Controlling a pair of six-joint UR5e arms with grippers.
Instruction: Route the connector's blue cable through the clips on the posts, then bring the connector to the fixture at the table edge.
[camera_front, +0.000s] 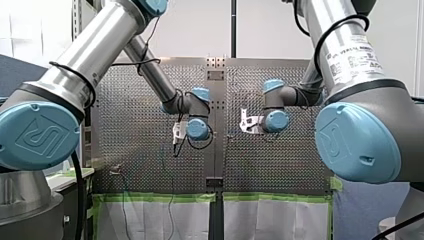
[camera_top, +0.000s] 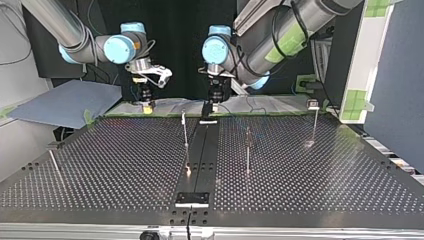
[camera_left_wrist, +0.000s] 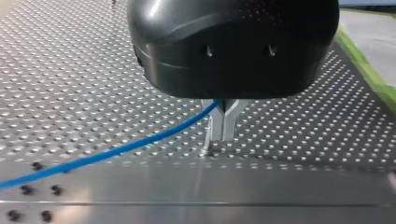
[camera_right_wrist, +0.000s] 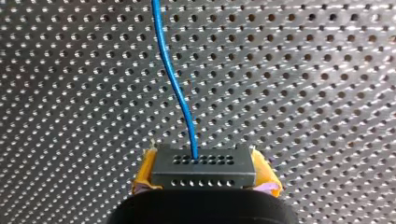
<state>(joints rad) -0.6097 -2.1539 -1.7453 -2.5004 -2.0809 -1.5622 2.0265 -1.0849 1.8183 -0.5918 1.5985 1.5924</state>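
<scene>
Right hand (camera_right_wrist: 205, 173) is closed on the connector (camera_right_wrist: 203, 164) — a dark, boxy block with two rows of small round holes — squeezed between soft yellow pads (camera_right_wrist: 145, 171). From the connector's holed face the blue cable (camera_right_wrist: 173, 84), thin and glossy, curves away over the counter (camera_right_wrist: 70, 116), a shiny metal sheet dotted with holes. Further along the cable from the connector, my left hand (camera_left_wrist: 222, 135) has its slim metal fingers (camera_left_wrist: 215, 126) pinched together on it, under a rounded black housing (camera_left_wrist: 233, 46).
</scene>
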